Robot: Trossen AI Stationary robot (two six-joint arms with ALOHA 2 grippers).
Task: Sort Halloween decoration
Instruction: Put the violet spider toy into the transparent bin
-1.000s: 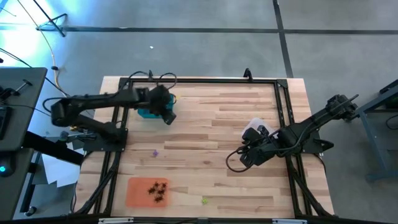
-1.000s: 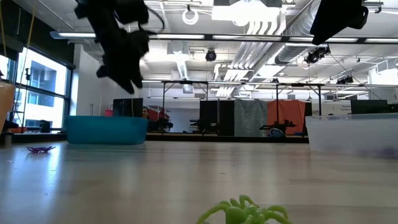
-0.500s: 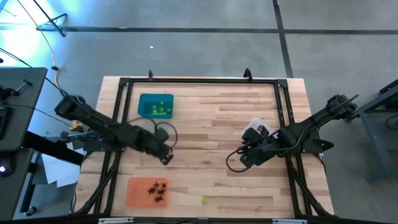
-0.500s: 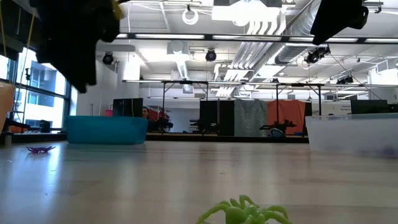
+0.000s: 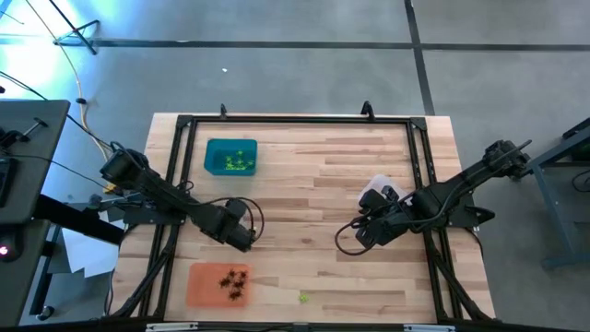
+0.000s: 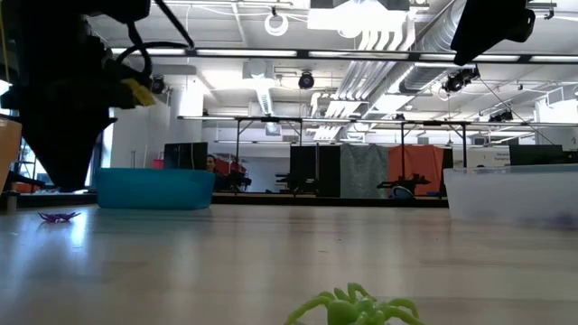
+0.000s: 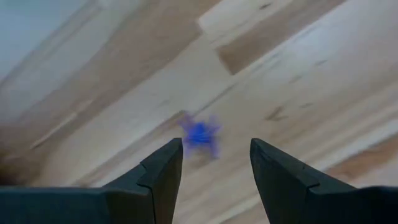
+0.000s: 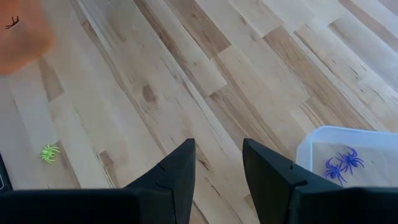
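A purple spider (image 7: 200,134) lies on the bare wood at the table's left, also showing in the low view (image 6: 58,216). My left gripper (image 7: 214,146) hangs open just above it, pointing steeply down, and hides it in the high view (image 5: 243,240). A yellow-green spider (image 5: 302,297) lies near the front edge. My right gripper (image 8: 217,152) waits open above the table's right half (image 5: 362,236), with nothing between its fingers.
A teal tray (image 5: 230,157) with yellow-green spiders stands at the far left. An orange tray (image 5: 221,284) with black spiders lies at the near left. A clear tray (image 8: 348,155) with purple spiders sits under my right arm. Bare wood lies in the middle.
My left gripper has swung from beside the teal tray toward the table's near edge, sinking and tipping steeper, and now hangs over the purple spider. No spider has moved.
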